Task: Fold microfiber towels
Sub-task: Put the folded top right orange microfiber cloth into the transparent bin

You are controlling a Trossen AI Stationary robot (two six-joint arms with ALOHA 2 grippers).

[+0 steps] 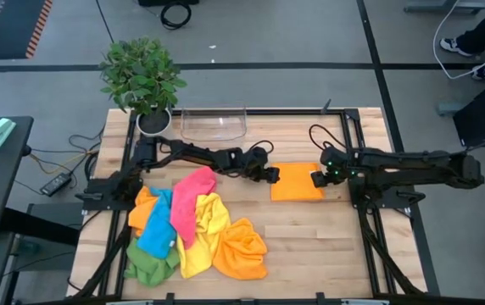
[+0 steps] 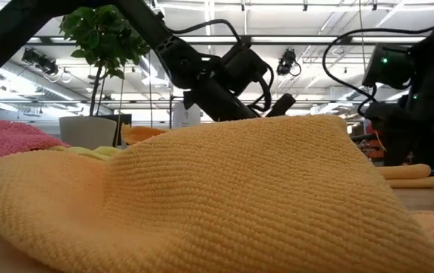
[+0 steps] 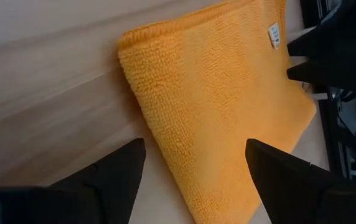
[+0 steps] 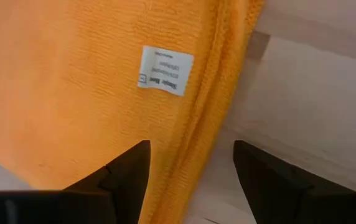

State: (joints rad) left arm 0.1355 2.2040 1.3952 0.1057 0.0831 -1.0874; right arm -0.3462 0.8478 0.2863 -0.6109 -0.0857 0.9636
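High view, left to right: potted plant (image 1: 143, 80) at the far-left corner of the table (image 1: 310, 246), clear tray (image 1: 214, 124) at the far edge, then the unfolded pile of towels (image 1: 193, 229) spread near-left: orange, blue, green, pink, yellow.

Left gripper (image 1: 270, 174) sits just off the left edge of the folded orange towel (image 1: 297, 183); jaws wide, holding nothing. Left wrist view shows the towel's corner between and just beyond the jaws, flat on the wood.

Folded orange towel lies mid-table, right of the pile, long axis running left-right between the two grippers.

Right gripper (image 1: 320, 178) is at the towel's right edge; jaws wide, empty. Right wrist view: white care label (image 4: 165, 70) face up, stacked towel edges (image 4: 218, 93) visible beside bare wood.

Judgement: this towel isn't done yet; next pick is at its left and right edges, not in the pile, which lies left and nearer than both grippers. Left arm is clearly closer to it.

Hard to read: low view is mostly blocked by a yellow towel (image 2: 202, 197) right up against the lens. Layer count of the fold can't be confirmed. How the pile's towels overlap underneath is hidden.
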